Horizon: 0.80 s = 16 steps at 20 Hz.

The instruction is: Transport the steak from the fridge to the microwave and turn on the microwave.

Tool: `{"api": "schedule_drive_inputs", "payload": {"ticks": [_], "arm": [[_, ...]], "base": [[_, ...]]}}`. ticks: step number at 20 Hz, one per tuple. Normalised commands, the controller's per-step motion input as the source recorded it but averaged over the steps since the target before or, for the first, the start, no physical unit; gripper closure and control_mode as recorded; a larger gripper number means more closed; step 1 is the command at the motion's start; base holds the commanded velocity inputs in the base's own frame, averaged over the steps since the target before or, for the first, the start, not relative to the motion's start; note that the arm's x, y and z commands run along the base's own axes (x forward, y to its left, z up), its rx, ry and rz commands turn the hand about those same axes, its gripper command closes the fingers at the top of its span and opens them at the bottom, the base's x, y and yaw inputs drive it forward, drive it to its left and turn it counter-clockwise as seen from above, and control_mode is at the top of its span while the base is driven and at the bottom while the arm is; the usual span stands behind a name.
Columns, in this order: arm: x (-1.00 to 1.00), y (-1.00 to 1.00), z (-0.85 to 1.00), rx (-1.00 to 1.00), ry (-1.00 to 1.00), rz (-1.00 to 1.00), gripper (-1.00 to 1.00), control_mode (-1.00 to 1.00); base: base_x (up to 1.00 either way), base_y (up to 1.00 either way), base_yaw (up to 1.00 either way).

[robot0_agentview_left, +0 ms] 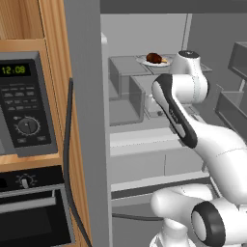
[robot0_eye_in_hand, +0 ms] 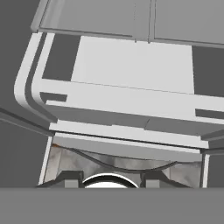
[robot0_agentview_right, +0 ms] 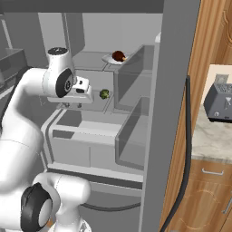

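A: Left base view first. How many of each thing?

B: One steak (robot0_agentview_left: 154,58), a dark reddish lump on one white plate (robot0_agentview_left: 144,61), near the top centre, on an upper shelf inside the open fridge (robot0_agentview_left: 140,29). One microwave (robot0_agentview_left: 24,103) at the left edge, set in wooden cabinetry. One black oven (robot0_agentview_left: 29,212) under it at the lower left, with a round knob.

A: Any writing?

B: The microwave's green clock (robot0_agentview_left: 13,70) reads 12:08. The button labels are too small to read.

A: And the arm?

B: One white arm (robot0_agentview_left: 193,130) rises from the lower right and bends up to the centre right, below and just right of the steak. Its own links hide the claw here.

A: Right base view?

B: The same single steak (robot0_agentview_right: 119,56), at the top centre on its plate. One small green item (robot0_agentview_right: 104,94) lies on the shelf below, left of centre. The hand (robot0_agentview_right: 80,88) sits just left of that item, well below the steak. One grey toaster (robot0_agentview_right: 219,102) stands on the marble tabletop (robot0_agentview_right: 208,140) at the right.

A: Is the claw holding anything?

B: Nothing shows in it. It is open, with no object between the tips.

A: Hand view?

B: It looks down on pale fridge ledges and drawers (robot0_eye_in_hand: 127,105). Two dark finger tips (robot0_eye_in_hand: 70,179) rise at the bottom edge, touching nothing.
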Motion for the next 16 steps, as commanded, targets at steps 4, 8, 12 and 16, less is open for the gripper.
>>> {"api": "schedule_drive_inputs", "payload": {"ticks": [4,8,12,16], "arm": [[-0.13,0.00,0.00,-0.02,-0.06,0.01,-1.00,-1.00],[-0.28,0.00,0.05,0.00,-0.35,0.10,-1.00,-1.00],[-0.16,-0.06,0.19,-0.02,-0.29,0.12,-1.00,-1.00],[-0.03,-0.10,0.29,0.00,-0.15,0.00,-1.00,-1.00]], "base": [[0.00,0.00,0.00],[0.00,0.00,0.00],[0.00,0.00,0.00],[0.00,0.00,0.00]]}}
